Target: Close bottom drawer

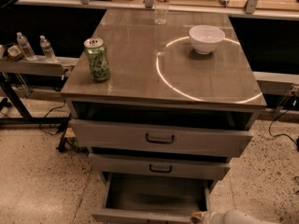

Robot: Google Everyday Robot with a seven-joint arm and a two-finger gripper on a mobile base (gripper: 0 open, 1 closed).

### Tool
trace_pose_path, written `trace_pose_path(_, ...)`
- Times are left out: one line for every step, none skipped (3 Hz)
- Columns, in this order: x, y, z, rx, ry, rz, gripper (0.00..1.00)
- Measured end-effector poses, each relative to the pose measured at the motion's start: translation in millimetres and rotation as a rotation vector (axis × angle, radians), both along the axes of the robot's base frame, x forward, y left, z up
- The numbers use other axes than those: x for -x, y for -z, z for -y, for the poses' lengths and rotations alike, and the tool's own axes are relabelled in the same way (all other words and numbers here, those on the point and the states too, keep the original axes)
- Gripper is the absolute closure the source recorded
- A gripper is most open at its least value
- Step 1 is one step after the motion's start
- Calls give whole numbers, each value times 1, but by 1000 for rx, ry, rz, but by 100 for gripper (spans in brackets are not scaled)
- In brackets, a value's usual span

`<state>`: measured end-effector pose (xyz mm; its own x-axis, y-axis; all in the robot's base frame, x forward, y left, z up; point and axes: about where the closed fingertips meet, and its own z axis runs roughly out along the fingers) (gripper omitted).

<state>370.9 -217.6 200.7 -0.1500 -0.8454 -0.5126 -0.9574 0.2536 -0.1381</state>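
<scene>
The pincer (pixel 200 216) is sitting very low, right at the front of the bottom drawer (pixel 149 197), near its right end. I cannot tell how wide the pincer is. The bottom drawer is sticking far out, under the middle drawer (pixel 160 168). I think the pushing has already begun. Next, the pincer is going to need to keep pressing on the front and push straight in, under the counter (pixel 140 78).
</scene>
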Motion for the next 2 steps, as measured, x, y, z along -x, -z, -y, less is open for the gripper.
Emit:
trace_pose_path(-24,-14,-5,-21,-2,39,86)
trace_pose_path(-39,-43,-6,-29,3,71,62)
